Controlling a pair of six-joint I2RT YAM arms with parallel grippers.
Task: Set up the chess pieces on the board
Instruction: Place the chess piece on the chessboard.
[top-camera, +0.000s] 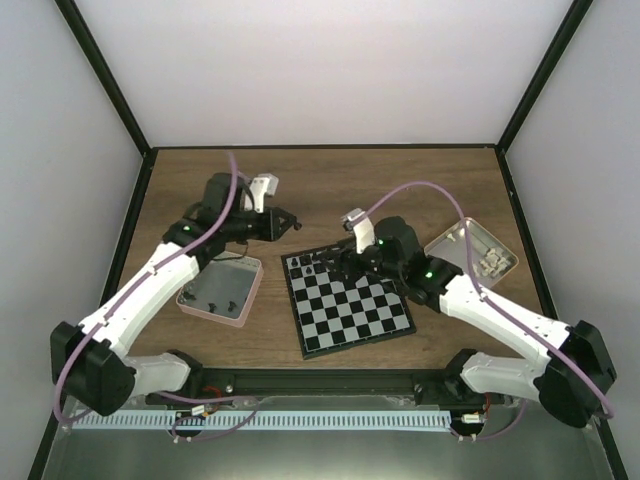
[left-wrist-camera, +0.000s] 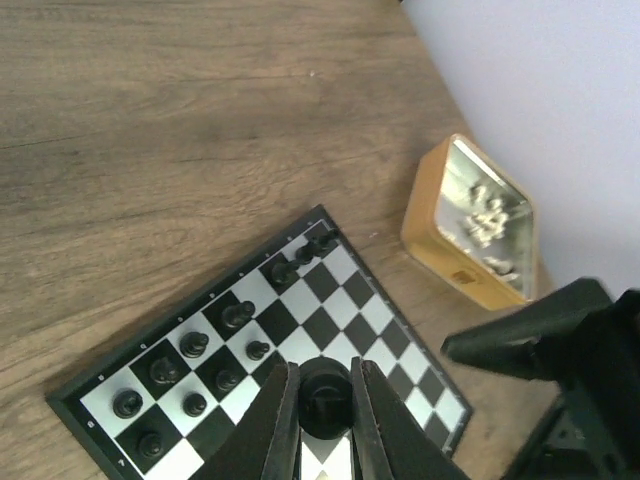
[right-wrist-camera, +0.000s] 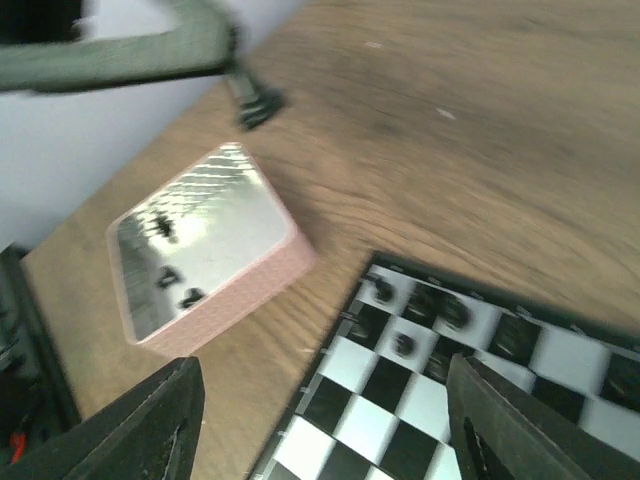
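Left wrist view: my left gripper (left-wrist-camera: 325, 405) is clamped shut on a black piece (left-wrist-camera: 324, 392), above the table just beyond the board's far edge.
My right gripper (right-wrist-camera: 322, 415) hangs wide open over the board's far rows, where black chess pieces (top-camera: 318, 264) stand. Others lie in the pink tray (top-camera: 252, 290), and cream pieces (left-wrist-camera: 485, 215) in the tan tin (left-wrist-camera: 440, 250).

Black chess pieces (left-wrist-camera: 193, 344) along board (left-wrist-camera: 375, 300) edge

text: none readable | board (left-wrist-camera: 390, 340) border marks: too small to read
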